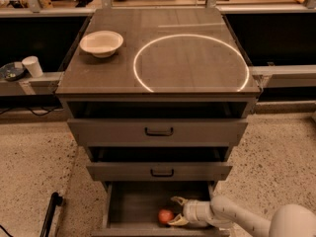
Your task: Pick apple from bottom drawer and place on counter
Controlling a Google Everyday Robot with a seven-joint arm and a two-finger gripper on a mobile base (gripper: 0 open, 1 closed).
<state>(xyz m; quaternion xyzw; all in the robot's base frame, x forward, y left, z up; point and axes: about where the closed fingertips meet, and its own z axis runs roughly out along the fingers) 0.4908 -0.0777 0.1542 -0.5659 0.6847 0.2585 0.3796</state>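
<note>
Red apple point(165, 216) — bottom drawer point(132, 207), beside claw point(176, 211)

The apple point(165, 216) lies in the bottom drawer point(131, 204), the gripper point(173, 211) just at its 3 o'clock with fingers point(177, 200) spread. On the counter point(163, 38), a bowl point(101, 43) sits at 10 o'clock of the circle point(134, 65).
</note>
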